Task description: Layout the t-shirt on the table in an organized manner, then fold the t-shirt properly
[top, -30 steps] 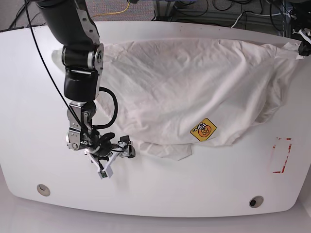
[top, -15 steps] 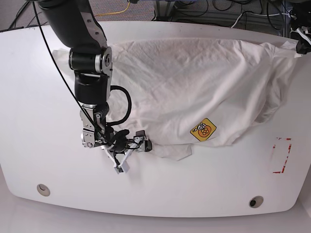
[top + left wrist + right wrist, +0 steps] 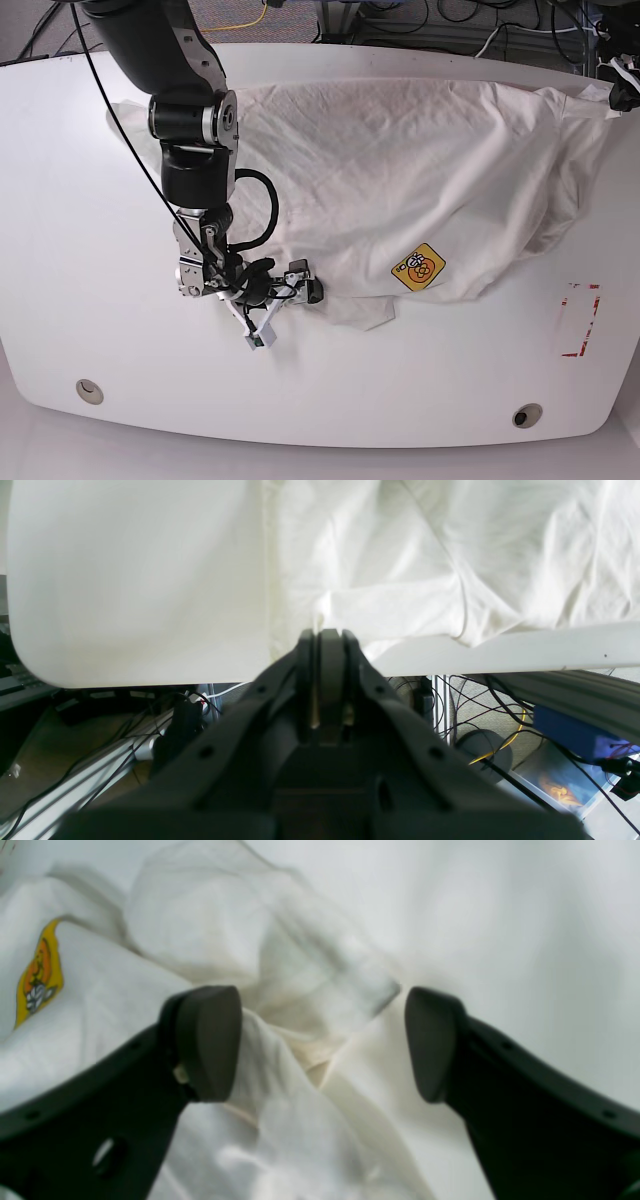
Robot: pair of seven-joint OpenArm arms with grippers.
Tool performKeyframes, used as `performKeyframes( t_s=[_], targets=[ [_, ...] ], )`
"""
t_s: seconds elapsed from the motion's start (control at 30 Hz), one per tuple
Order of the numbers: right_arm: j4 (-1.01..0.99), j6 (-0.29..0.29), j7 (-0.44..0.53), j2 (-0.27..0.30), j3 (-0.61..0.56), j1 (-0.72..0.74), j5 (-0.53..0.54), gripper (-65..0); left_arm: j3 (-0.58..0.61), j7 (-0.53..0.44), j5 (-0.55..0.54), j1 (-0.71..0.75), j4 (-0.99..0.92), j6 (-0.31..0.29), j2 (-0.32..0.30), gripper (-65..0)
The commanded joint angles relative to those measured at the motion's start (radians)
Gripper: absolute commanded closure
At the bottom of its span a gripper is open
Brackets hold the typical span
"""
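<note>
Across the table [image 3: 60, 200], the t-shirt [image 3: 400, 170] lies spread but rumpled. Over its crumpled near hem the right gripper [image 3: 285, 305] hovers, jaws wide and holding nothing, apparently lining up a pinch. At the far-right edge the left gripper [image 3: 325, 635] is clamped on cloth, probably anchoring that corner.

left gripper [image 3: 622, 92]: cut off by base view's right edge | t-shirt [image 3: 420, 170]: print hidden, only yellow patch shows | t-shirt hem in right wrist view: blurred | surface [image 3: 400, 390]: corners cropped
</note>
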Motion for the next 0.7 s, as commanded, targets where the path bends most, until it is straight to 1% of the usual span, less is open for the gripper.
performKeyframes(
  t_s=[0.0,0.2,0.4,0.67],
  targets=[
    [0.015,0.006,0.022,-0.005,0.0,0.029,0.015,-49.0,-0.012,-0.014,-0.008,0.006,0.016,-0.001,-0.021,-0.3],
    [0.015,0.006,0.059,-0.007,0.0,0.012,0.018,-48.8,-0.012,-0.014,-0.008,0.006,0.016,-0.001,-0.021,-0.3],
    [-0.005,0.006,0.059,-0.022,0.0,0.014,0.018,-48.8,-0.011,-0.014,-0.008,0.006,0.016,-0.001,-0.021,-0.3],
    [-0.014,0.001,0.067,-0.025,0.004,0.034,0.018,-48.8,-0.009,-0.014,-0.008,0.006,0.016,-0.001,-0.021,-0.3]
  ],
)
